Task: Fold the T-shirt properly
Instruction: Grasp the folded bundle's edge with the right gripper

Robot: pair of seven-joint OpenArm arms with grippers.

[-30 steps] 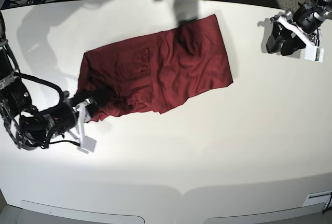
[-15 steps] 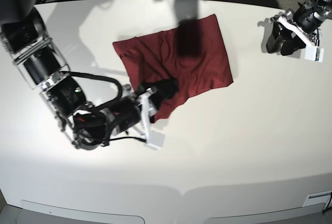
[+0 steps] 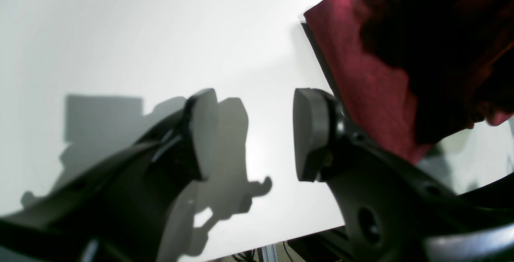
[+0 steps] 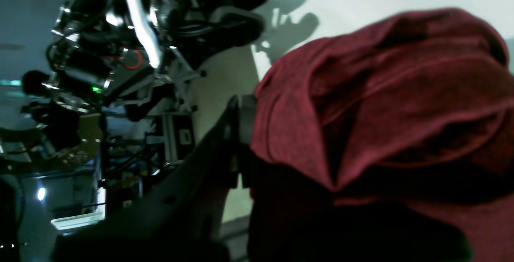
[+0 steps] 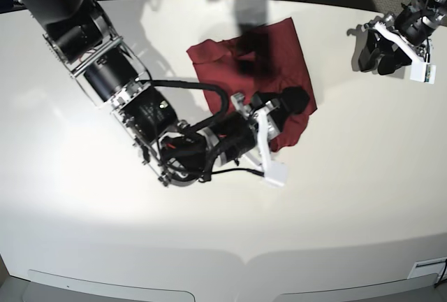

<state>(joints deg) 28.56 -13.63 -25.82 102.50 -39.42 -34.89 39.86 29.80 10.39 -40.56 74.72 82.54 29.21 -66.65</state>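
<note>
Maroon knit long-sleeved T-shirt (image 5: 272,71) now half as wide: right hand (image 5: 290,103), clenched on its edge, has dragged it toward 3 o'clock across white tabletop (image 5: 349,197). Fold nearly laid. Left hand (image 5: 383,52) released, idle at 2.

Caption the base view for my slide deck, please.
Right gripper shut on the thin, wrinkly dark red T-shirt, carrying one edge across the white table.

T-shirt (image 5: 276,71) on table (image 5: 349,197), upper centre of base view; right gripper (image 5: 293,101) over its lower right part; left gripper (image 5: 377,54) upper right, apart.
</note>
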